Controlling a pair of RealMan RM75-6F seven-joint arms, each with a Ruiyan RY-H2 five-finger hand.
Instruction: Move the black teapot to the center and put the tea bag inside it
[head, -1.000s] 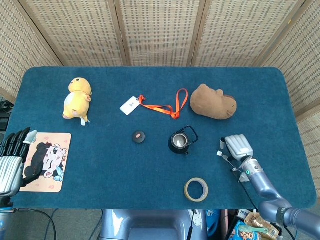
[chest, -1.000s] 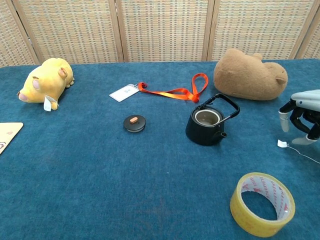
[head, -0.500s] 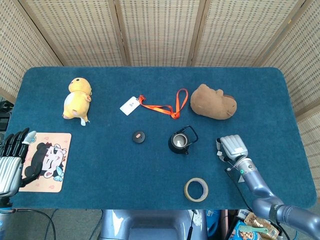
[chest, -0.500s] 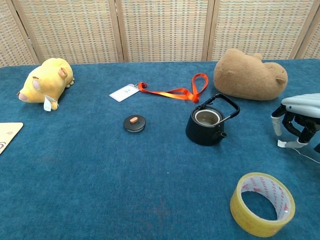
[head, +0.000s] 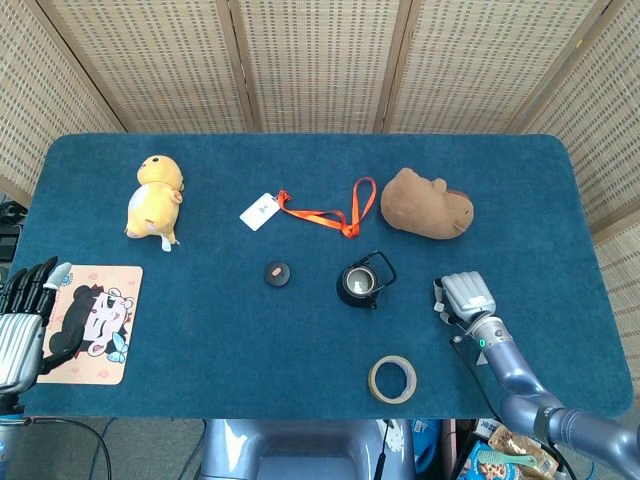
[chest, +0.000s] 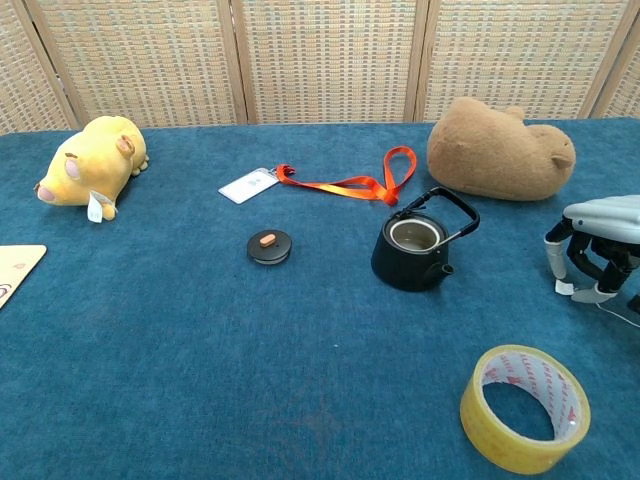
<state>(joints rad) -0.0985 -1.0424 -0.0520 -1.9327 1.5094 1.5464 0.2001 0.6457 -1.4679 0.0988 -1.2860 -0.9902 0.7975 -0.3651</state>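
Observation:
The black teapot (head: 360, 285) (chest: 412, 250) stands lidless near the table's middle, handle raised. Its lid (head: 277, 273) (chest: 269, 246) lies on the cloth to its left. The tea bag's small white tag (chest: 565, 288) lies on the cloth at the right, and a thin string trails from it toward the table edge. My right hand (head: 465, 298) (chest: 598, 245) is low over it, palm down, with curled fingertips (chest: 600, 294) on the cloth around the tag. A pinch does not show. My left hand (head: 25, 320) rests open at the front left edge.
A yellow tape roll (head: 393, 379) (chest: 525, 408) lies in front of the teapot. Behind it are a brown plush (head: 427, 204) (chest: 497, 150) and an orange lanyard (head: 345, 212) with a card. A yellow plush (head: 155, 198) and a picture mat (head: 90, 322) are at the left.
My right hand has lowered, its fingers curling down around the tea bag tag. The tag, teapot and left hand have stayed where they were.

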